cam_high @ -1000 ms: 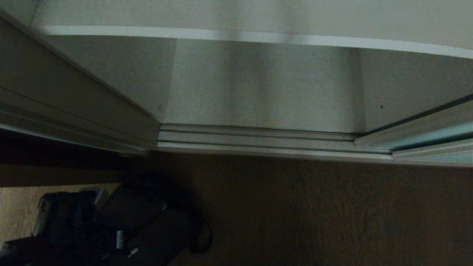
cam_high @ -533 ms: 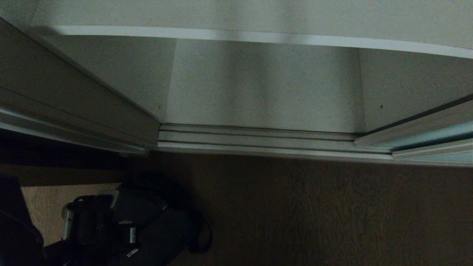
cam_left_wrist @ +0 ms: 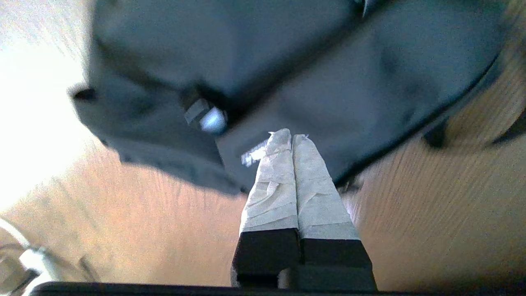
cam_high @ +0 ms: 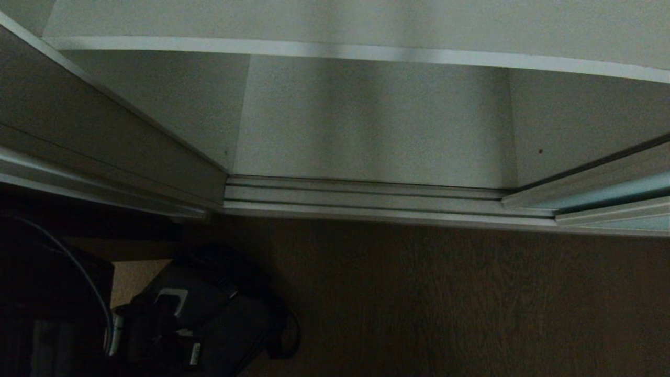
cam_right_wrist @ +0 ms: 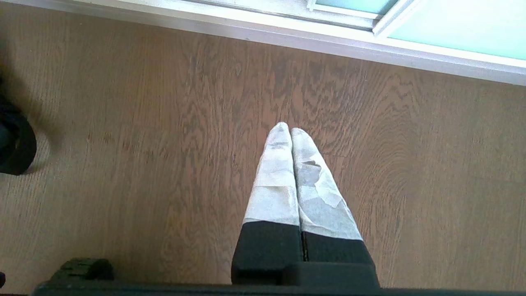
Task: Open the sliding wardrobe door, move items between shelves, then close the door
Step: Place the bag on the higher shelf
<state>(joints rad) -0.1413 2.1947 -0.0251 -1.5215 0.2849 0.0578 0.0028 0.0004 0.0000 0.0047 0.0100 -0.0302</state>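
The wardrobe stands open in the head view. One of the shelves (cam_high: 335, 51) crosses the top, a white-grey board with a paler front edge. The sliding wardrobe door (cam_high: 612, 192), pale blue-green glass in a silver frame, sits pushed to the right; its glass (cam_right_wrist: 460, 33) also shows in the right wrist view. No items are in view on the shelves. My left gripper (cam_left_wrist: 291, 137) is shut and empty, low at the left above the wooden floor, pointing at a black bag (cam_left_wrist: 328, 74). My right gripper (cam_right_wrist: 285, 128) hangs shut and empty over the floor.
A ridged silver floor track (cam_high: 366, 201) runs along the wardrobe's foot. A grey side panel (cam_high: 104, 146) bounds the opening on the left. The dark left arm (cam_high: 52, 314) with a cable and a black bag on the floor fill the lower left. Wooden floor (cam_high: 445, 303) lies in front.
The left arm has swung: its wrist moved right and lower in the head view, and a dark arm segment with a cable came in at the left edge. Wardrobe and right arm unchanged.
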